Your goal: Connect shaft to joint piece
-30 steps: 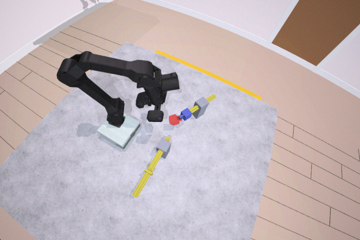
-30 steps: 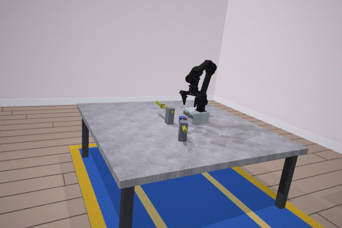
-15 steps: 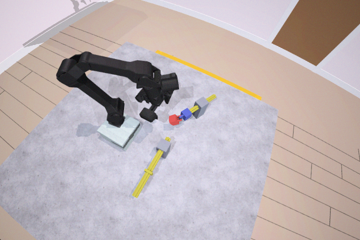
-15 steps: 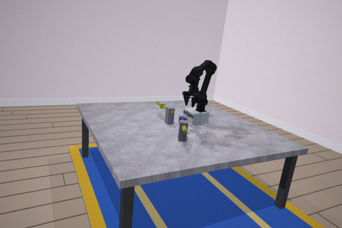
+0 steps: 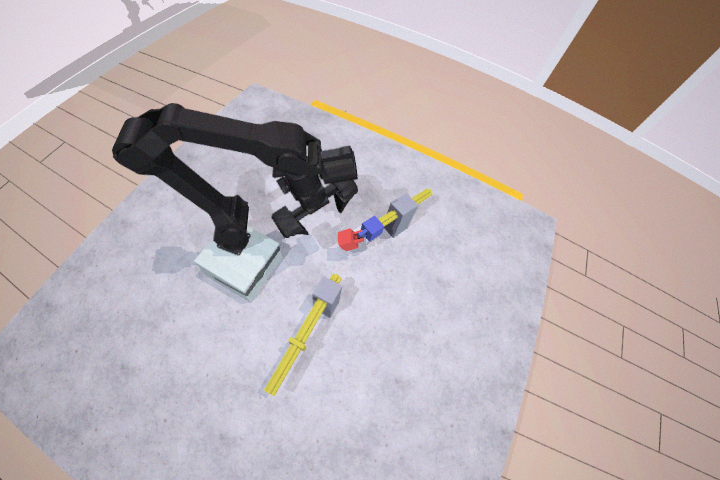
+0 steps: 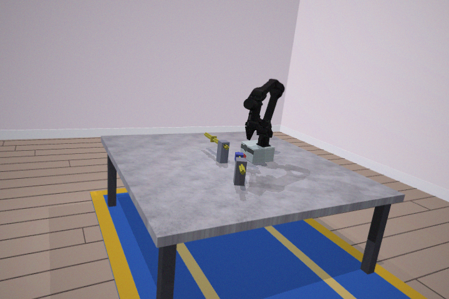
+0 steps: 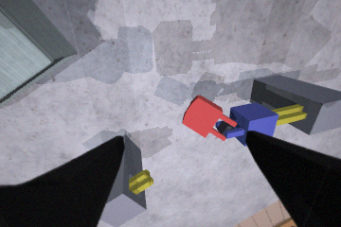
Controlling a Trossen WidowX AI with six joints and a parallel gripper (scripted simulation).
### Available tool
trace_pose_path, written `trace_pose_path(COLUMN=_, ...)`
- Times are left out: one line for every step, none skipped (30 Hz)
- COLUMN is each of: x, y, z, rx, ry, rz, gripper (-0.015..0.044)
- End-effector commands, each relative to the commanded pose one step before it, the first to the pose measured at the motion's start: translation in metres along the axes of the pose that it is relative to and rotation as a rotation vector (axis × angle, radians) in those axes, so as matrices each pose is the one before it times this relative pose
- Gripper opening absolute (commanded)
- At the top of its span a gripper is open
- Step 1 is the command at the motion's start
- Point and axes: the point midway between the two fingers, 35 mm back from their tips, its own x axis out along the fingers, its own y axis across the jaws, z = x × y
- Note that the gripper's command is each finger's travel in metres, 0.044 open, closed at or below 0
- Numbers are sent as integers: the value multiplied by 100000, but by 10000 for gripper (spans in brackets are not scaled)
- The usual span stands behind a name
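Note:
The red joint piece (image 5: 348, 240) (image 7: 204, 115) hangs by its prongs on a blue piece (image 5: 372, 227) (image 6: 238, 155) (image 7: 254, 119) at the end of the fixed yellow shaft (image 5: 423, 196) (image 7: 289, 113). That shaft sits in a grey block (image 5: 403, 213) (image 6: 239, 171) (image 7: 315, 106). The second yellow shaft (image 5: 296, 345) (image 6: 211, 137) (image 7: 141, 181) runs through a second grey block (image 5: 327, 295) (image 6: 222, 151) (image 7: 128, 189), its tip just past the block and apart from the red piece. My gripper (image 5: 317, 220) (image 6: 253, 135) (image 7: 185, 138) is open and empty, raised above the table to the left of the red piece, touching nothing.
The arm's pale green base (image 5: 239, 263) (image 6: 258, 153) (image 7: 12, 57) stands left of the two blocks. The grey table (image 5: 429, 350) (image 6: 183, 197) ends at a far edge beyond the fixed block. A collar (image 5: 297, 343) rings the second shaft midway.

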Motion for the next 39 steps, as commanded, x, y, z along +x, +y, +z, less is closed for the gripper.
trace_pose_path(x=33, y=27, z=-25, rx=11908, ry=404, rz=-232, gripper=440)
trace_pose_path(x=5, y=-2, z=-4, rx=2989, ry=31, rz=-17, gripper=440)
trace_pose_path(x=5, y=-2, z=-4, rx=2989, ry=30, rz=-18, gripper=440)
trace_pose_path(x=5, y=-2, z=-4, rx=2989, ry=30, rz=-19, gripper=440)
trace_pose_path(x=5, y=-2, z=-4, rx=2989, ry=29, rz=-19, gripper=440)
trace_pose_path(x=6, y=-1, z=-2, rx=2989, ry=21, rz=-16, gripper=440)
trace_pose_path(x=7, y=0, z=-1, rx=2989, ry=14, rz=-12, gripper=440)
trace_pose_path(x=7, y=0, z=-1, rx=2989, ry=14, rz=-13, gripper=440)
trace_pose_path(x=9, y=3, z=1, rx=2988, ry=2, rz=-5, gripper=440)
trace_pose_path(x=9, y=3, z=1, rx=2989, ry=2, rz=-6, gripper=440)
trace_pose_path(x=9, y=3, z=1, rx=2989, ry=2, rz=-6, gripper=440)
trace_pose_path(x=9, y=3, z=1, rx=2989, ry=2, rz=-6, gripper=440)
trace_pose_path(x=9, y=3, z=1, rx=2989, ry=2, rz=-6, gripper=440)
trace_pose_path(x=9, y=3, z=0, rx=2989, ry=2, rz=-6, gripper=440)
trace_pose_path(x=9, y=3, z=0, rx=2989, ry=1, rz=-6, gripper=440)
trace_pose_path(x=9, y=3, z=0, rx=2989, ry=1, rz=-6, gripper=440)
trace_pose_path(x=9, y=3, z=0, rx=2988, ry=1, rz=-6, gripper=440)
trace_pose_path(x=9, y=3, z=0, rx=2989, ry=1, rz=-6, gripper=440)
trace_pose_path(x=9, y=3, z=0, rx=2989, ry=1, rz=-6, gripper=440)
trace_pose_path(x=9, y=3, z=0, rx=2989, ry=0, rz=-6, gripper=440)
trace_pose_path(x=9, y=3, z=0, rx=2989, ry=0, rz=-6, gripper=440)
trace_pose_path(x=9, y=3, z=0, rx=2989, ry=0, rz=-6, gripper=440)
trace_pose_path(x=9, y=3, z=0, rx=2989, ry=0, rz=-6, gripper=440)
trace_pose_path(x=9, y=3, z=-1, rx=2989, ry=0, rz=-6, gripper=440)
trace_pose_path(x=9, y=3, z=-1, rx=2988, ry=0, rz=-6, gripper=440)
trace_pose_path(x=9, y=3, z=-1, rx=2989, ry=-1, rz=-6, gripper=440)
trace_pose_path(x=9, y=3, z=-1, rx=2989, ry=-1, rz=-6, gripper=440)
trace_pose_path(x=9, y=3, z=-1, rx=2989, ry=-1, rz=-6, gripper=440)
trace_pose_path(x=9, y=3, z=-1, rx=2989, ry=-1, rz=-6, gripper=440)
trace_pose_path(x=9, y=3, z=-1, rx=2989, ry=-1, rz=-6, gripper=440)
trace_pose_path(x=9, y=3, z=-1, rx=2989, ry=-1, rz=-6, gripper=440)
trace_pose_path(x=9, y=3, z=-1, rx=2989, ry=-2, rz=-6, gripper=440)
trace_pose_path(x=9, y=3, z=-1, rx=2988, ry=-2, rz=-7, gripper=440)
trace_pose_path(x=9, y=3, z=-1, rx=2988, ry=-2, rz=-7, gripper=440)
trace_pose_path(x=9, y=3, z=-1, rx=2988, ry=-2, rz=-6, gripper=440)
trace_pose_path(x=9, y=3, z=-2, rx=2988, ry=-2, rz=-6, gripper=440)
trace_pose_path(x=9, y=3, z=-2, rx=2988, ry=-2, rz=-6, gripper=440)
trace_pose_path(x=9, y=3, z=-2, rx=2988, ry=-3, rz=-6, gripper=440)
trace_pose_path(x=9, y=3, z=-2, rx=2988, ry=-3, rz=-5, gripper=440)
